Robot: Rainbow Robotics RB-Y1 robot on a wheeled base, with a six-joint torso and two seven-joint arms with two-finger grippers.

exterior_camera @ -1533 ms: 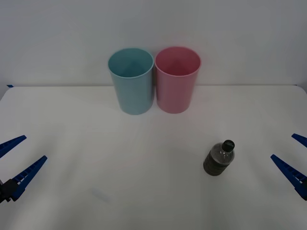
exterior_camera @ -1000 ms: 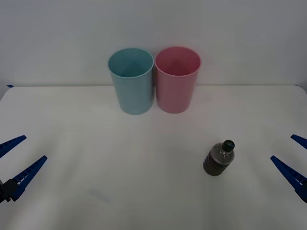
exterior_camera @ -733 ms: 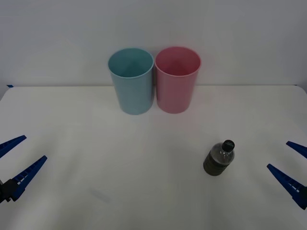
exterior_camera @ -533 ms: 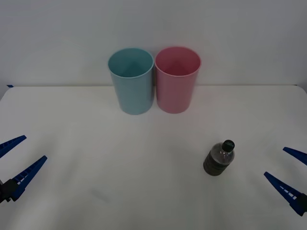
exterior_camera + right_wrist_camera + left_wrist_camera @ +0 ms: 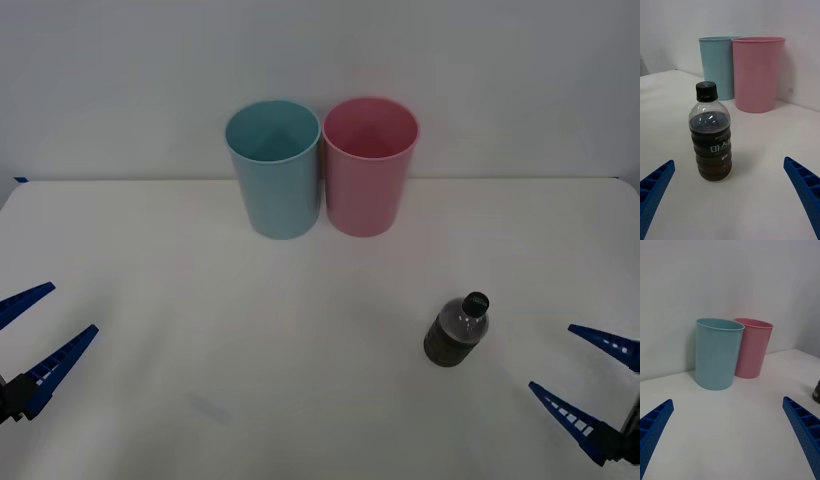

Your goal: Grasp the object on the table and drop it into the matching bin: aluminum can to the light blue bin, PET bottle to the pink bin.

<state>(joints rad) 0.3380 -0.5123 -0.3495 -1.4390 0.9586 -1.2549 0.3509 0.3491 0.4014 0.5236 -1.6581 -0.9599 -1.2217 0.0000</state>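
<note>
Upright, the PET bottle (image 5: 457,331) stands on the table (image 5: 200,300) — cap up — near the spread-fingered right gripper (image 5: 590,392); left gripper (image 5: 32,335) likewise spread.

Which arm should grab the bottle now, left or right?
Right. The right gripper is open, close beside the upright bottle on the robot's right side of the table, and its wrist view has the bottle between the fingers. The left gripper sits open at the far left edge.

Light blue bin (image 5: 718,353) touching pink bin (image 5: 752,348), white table (image 5: 730,420), spread left pincer (image 5: 728,442)
</note>
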